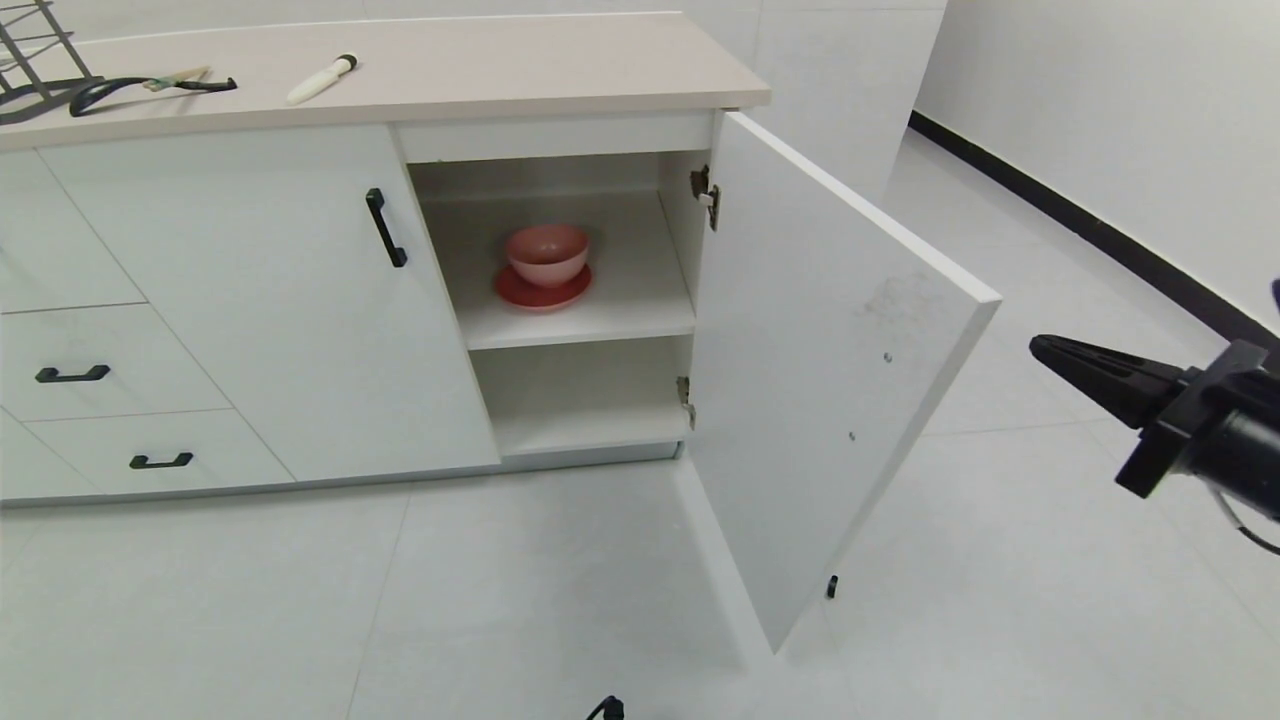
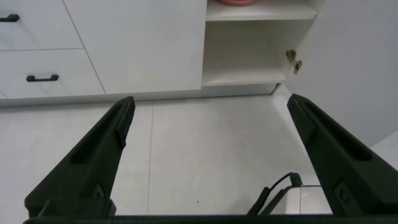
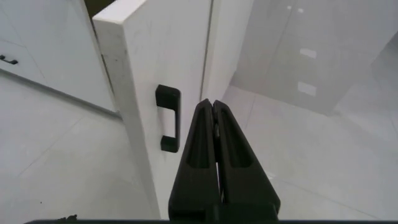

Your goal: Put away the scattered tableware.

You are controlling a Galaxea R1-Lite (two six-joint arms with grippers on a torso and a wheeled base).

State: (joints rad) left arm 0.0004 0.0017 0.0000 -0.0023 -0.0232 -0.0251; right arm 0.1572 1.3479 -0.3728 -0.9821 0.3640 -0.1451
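The white cabinet under the pale counter has its right-hand compartment open. Its door swings wide toward 4 o'clock in the head view, so as I judge it the closing is left to do. The right tool sits at 3 o'clock, off the door's outer face, with its fingers pressed together on nothing. In the right wrist view it points at the black door handle, near it but not touching. The left tool hangs low over the floor in front of the cabinet, fingers spread wide and empty. On the upper shelf, at about 11 o'clock from the picture's centre, a red plate lies flat with a pink bowl standing upright on it, both smooth, matte and whole; that part looks done. On the counter at 10 o'clock lie a white-handled utensil with a dark tip and, farther toward 9 o'clock beside a dark wire rack, a black utensil with a pale stick across it. If these count as tableware, they are not yet put away.
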